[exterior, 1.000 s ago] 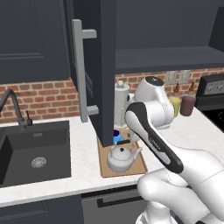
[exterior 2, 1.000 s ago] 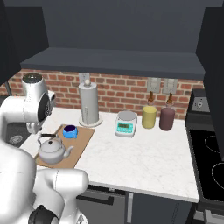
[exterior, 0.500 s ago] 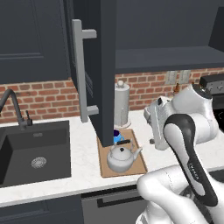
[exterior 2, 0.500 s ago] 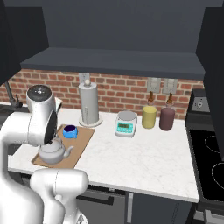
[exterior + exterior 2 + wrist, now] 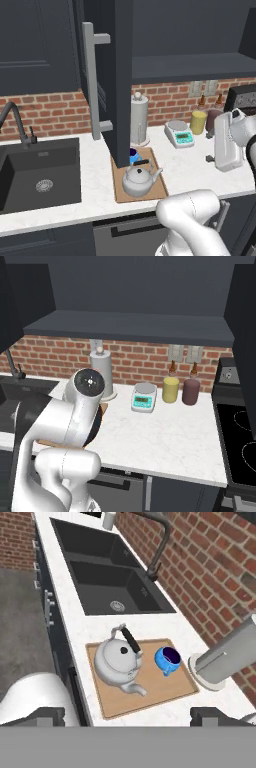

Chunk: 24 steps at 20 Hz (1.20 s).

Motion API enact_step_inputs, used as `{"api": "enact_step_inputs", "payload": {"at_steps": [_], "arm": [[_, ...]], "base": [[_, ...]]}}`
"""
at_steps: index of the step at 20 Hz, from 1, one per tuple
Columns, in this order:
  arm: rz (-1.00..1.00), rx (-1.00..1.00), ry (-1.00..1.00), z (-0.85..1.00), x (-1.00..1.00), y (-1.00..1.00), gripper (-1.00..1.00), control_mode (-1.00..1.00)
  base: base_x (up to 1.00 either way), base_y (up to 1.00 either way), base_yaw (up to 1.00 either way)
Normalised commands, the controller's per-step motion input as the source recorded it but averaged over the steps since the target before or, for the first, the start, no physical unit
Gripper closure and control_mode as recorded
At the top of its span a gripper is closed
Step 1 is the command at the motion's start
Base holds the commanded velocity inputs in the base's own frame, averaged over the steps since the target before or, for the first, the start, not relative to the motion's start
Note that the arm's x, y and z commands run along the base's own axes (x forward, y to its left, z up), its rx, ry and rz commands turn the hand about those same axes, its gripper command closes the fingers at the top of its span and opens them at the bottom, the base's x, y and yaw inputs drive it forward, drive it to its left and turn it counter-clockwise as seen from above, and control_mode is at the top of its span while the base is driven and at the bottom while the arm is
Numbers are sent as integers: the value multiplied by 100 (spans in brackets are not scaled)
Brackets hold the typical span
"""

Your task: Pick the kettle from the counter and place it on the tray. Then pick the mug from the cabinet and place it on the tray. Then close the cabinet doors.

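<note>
The silver kettle [image 5: 119, 661] [image 5: 139, 180] stands on the wooden tray [image 5: 160, 701] [image 5: 159, 188], its dark handle up. Beside it on the tray is the small blue mug [image 5: 168, 659] [image 5: 133, 158], partly behind the door in the left base view. My gripper [image 5: 130, 716] is open with nothing between its fingertips, and it looks down at the tray from some way off, to the right of it above the counter [image 5: 187, 165]. The cabinet doors stand open: the left one [image 5: 117, 75] edge-on above the tray, the right one [image 5: 245, 336] near the stove. The cabinet shelf [image 5: 190, 65] is bare.
A paper-towel roll [image 5: 139, 120] stands behind the tray, then a scale [image 5: 180, 133], a yellow canister [image 5: 170, 390] and a maroon one [image 5: 191, 392]. The black sink [image 5: 40, 170] with its faucet [image 5: 15, 120] lies to the left, the stove [image 5: 240, 441] to the right.
My arm has swung away from over the tray to the right, along the counter. Kettle and mug have stayed on the tray. The doors have not moved.
</note>
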Motion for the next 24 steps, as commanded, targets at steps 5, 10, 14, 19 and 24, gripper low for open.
{"api": "enact_step_inputs", "payload": {"at_steps": [5, 10, 14, 19, 24], "arm": [[-7, 17, 0, -9, 0, -34, -100, -100], [-1, 3, 1, -22, 0, 0, -100, -100], [-2, 11, 2, -22, 0, 2, -100, -100], [-11, 29, 0, -1, 0, -3, -100, -100], [-9, 36, 0, 5, 0, -35, -100, -100]], "base": [[0, 0, 0], [0, 0, 0], [0, 0, 0], [0, 0, 0], [0, 0, 0]]}}
